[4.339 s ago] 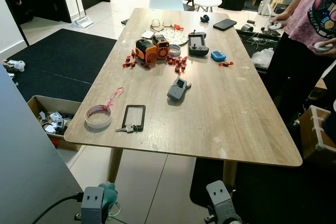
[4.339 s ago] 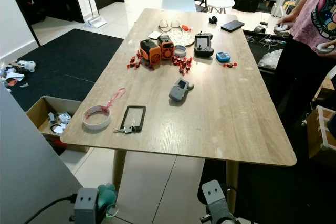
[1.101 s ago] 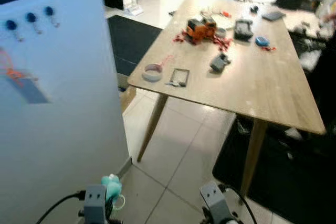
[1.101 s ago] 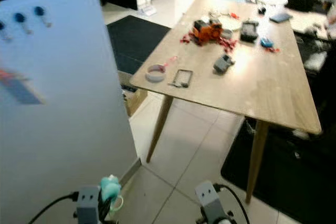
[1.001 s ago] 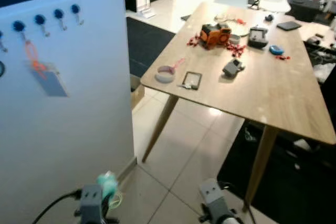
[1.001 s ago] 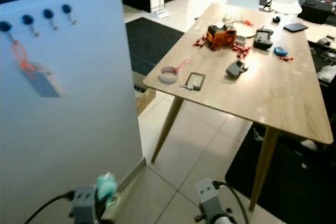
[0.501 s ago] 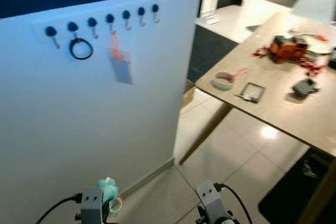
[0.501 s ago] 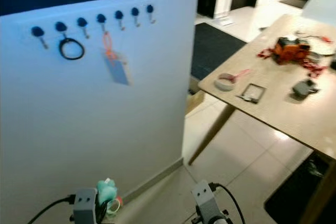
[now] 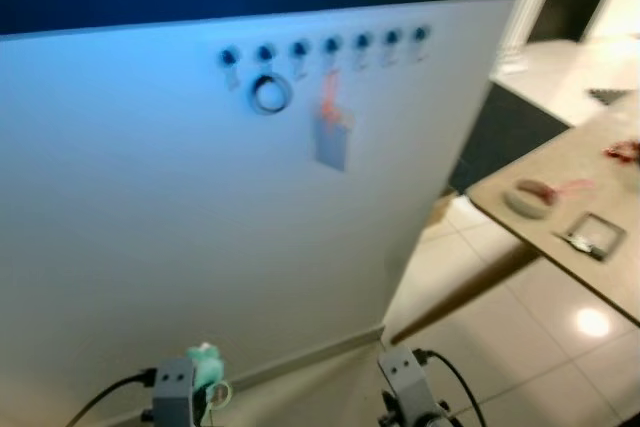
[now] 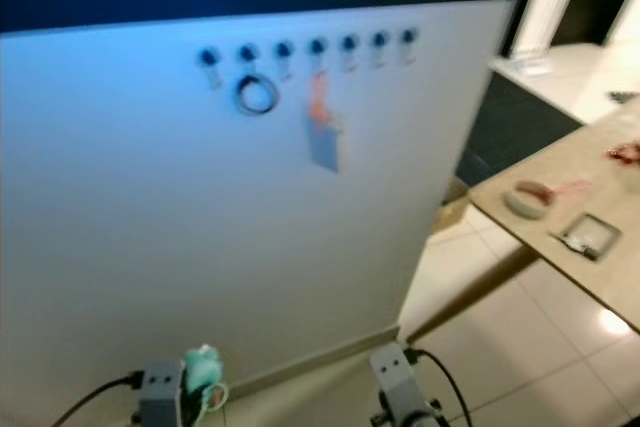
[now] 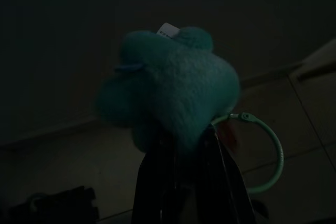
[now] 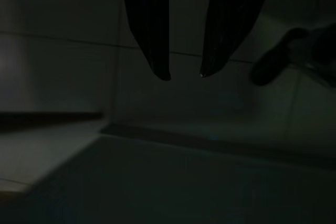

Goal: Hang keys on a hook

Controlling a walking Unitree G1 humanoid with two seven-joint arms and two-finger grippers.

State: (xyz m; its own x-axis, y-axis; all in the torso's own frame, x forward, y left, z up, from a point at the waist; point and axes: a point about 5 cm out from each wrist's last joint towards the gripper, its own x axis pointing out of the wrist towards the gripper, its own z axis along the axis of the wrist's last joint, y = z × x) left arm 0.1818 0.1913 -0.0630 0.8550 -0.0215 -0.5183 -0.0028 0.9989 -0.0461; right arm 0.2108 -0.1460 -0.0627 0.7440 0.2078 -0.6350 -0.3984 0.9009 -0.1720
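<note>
My left gripper (image 11: 184, 150) is shut on a teal plush keychain (image 11: 168, 93) with a green ring (image 11: 265, 156) hanging beside the fingers. In the eye views the keychain (image 9: 205, 362) sits low at my left wrist. Ahead stands a white board (image 9: 180, 247) with a row of several blue hooks (image 9: 332, 44) near its top. A black ring (image 9: 268, 94) hangs from the second hook, and an orange lanyard with a grey-blue card (image 9: 331, 137) hangs from the fourth. My right gripper (image 12: 184, 75) hangs open over the tiled floor, holding nothing.
A wooden table (image 9: 600, 187) reaches in from the right, carrying a tape roll (image 9: 527, 197) and a black frame with keys (image 9: 598, 232). Pale floor tiles (image 9: 500, 347) lie between the board's foot and the table. A dark mat (image 9: 510, 137) lies beyond.
The camera has swung left: the board with hooks now sits in the middle and closer, and the table has slid to the right edge. The left gripper still holds the keychain.
</note>
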